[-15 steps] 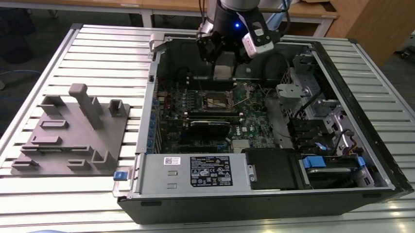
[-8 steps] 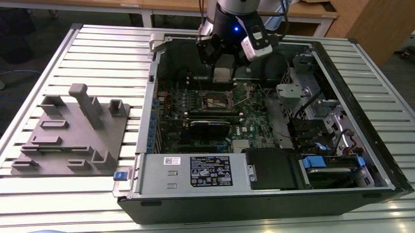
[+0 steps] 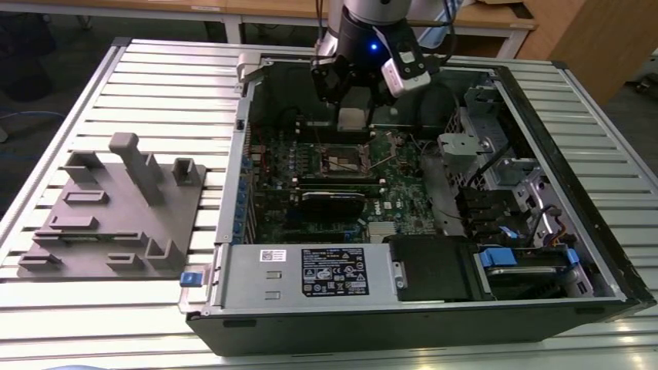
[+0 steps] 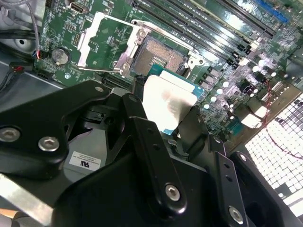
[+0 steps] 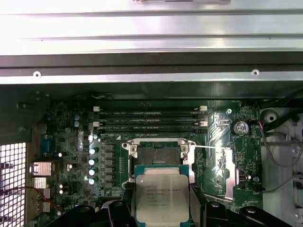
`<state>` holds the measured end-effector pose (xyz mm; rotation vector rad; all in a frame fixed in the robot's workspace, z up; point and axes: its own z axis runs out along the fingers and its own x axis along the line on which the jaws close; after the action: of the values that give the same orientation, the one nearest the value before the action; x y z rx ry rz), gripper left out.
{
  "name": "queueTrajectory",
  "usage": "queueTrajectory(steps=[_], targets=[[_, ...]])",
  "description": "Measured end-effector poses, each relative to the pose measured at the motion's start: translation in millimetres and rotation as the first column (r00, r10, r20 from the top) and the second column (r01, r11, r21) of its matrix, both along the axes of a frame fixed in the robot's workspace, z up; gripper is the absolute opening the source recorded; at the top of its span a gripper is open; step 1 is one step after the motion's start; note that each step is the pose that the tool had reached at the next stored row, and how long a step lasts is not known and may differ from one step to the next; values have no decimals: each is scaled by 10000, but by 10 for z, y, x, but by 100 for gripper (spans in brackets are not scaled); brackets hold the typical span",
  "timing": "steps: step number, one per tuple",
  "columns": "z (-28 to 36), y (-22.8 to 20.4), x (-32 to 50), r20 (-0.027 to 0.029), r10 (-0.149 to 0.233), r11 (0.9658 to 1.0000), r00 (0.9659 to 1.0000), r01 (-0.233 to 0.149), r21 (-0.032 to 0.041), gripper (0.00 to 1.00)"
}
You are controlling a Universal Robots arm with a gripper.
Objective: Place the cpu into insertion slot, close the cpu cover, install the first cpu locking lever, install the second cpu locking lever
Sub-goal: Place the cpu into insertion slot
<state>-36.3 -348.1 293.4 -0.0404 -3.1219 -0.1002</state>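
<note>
A: Gripping the cpu [image 5: 162, 191] by two opposite edges, the end effector [image 5: 161, 202] is part open around it. In the first wrist view a black finger [image 5: 124, 208] presses each side.

B: Where is the chip relative to the insertion slot [image 5: 158, 153]?

A: It is apart from the slot, carried above the board with its leading edge just beside the slot's rim. The slot lies bare, its contact field showing.

B: And the cover?

A: In the second wrist view the cpu cover [image 4: 129, 52] is swung open, lying back on the board beside the slot. A thin locking lever [image 4: 163, 35] runs along the slot's other edge.

B: Any writing?

A: Several lines of print cross the chip's silver top; I leave them unread. A white sticker [image 4: 85, 163] sits on the end effector's body. In the exterior view a black label [image 3: 334, 271] and a small white label [image 3: 273, 255] are on the silvery box at the case's near side.

B: What does each view add?

A: The first wrist view looks straight down on chip and slot, with the memory slots [image 5: 149, 120] beyond. The second sees the chip aslant, glaring white. The exterior view takes in the whole computer case [image 3: 308, 327] lying open on the slatted bench [image 3: 154, 77]. It also shows a grey fixture block [image 3: 113, 208] near the case, on the exterior view's left.
</note>
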Motion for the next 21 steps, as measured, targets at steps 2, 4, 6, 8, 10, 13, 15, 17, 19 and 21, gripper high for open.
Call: queueTrajectory(steps=[2,4,6,8,10,13,15,17,19,21], targets=[[-13,13,0,0,0,10000,10000,0,1,54],[-36,18,1,0,1,10000,10000,-1,1,54],[-53,21,0,0,0,10000,10000,0,0,54],[-54,21,0,-1,0,10000,10000,0,-2,54],[-55,21,0,-1,0,10000,10000,0,-2,54],[-63,22,0,2,0,10000,10000,0,4,54],[-78,21,0,0,0,10000,10000,0,-1,54],[-101,21,0,0,1,10000,10000,-1,0,54],[-122,22,0,0,0,10000,10000,0,1,54],[-132,21,0,0,0,10000,10000,0,-2,54]])
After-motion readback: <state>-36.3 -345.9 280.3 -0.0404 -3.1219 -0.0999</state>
